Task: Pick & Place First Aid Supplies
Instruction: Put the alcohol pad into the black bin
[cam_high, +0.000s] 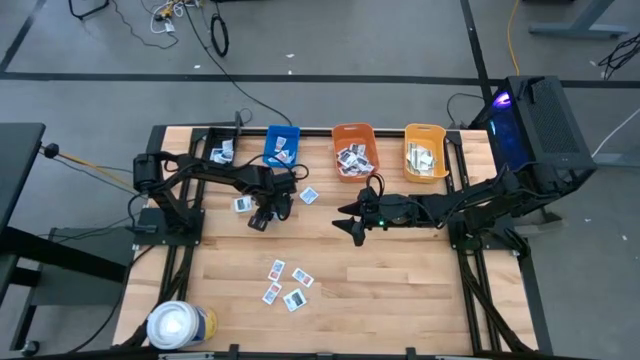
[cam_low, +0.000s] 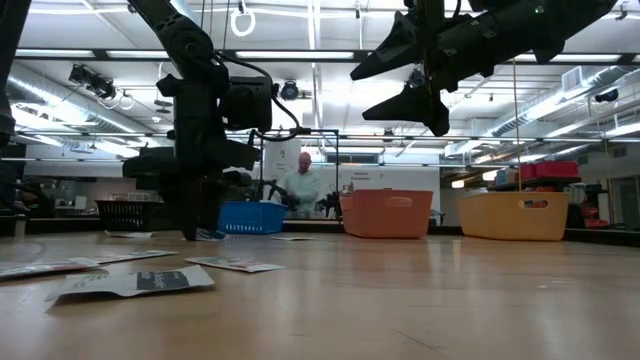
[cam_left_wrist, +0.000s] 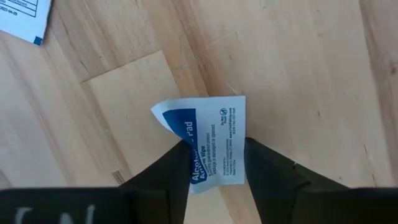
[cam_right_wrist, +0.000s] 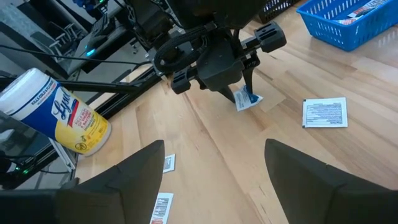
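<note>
We see some packets already in the 3 bins (cam_high: 283, 131). Our left gripper (cam_left_wrist: 214, 163) pinches 1 blue-print packet (cam_left_wrist: 208, 137) down on the table (cam_high: 400, 290). Our right gripper (cam_high: 354, 225) hangs open nearby. More packets (cam_high: 285, 283) still wait.

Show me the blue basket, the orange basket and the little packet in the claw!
blue basket (cam_high: 281, 133): high view, its rim.
orange basket (cam_high: 355, 129): high view, its rim.
packet (cam_left_wrist: 217, 134): left wrist view, its white half.
</note>
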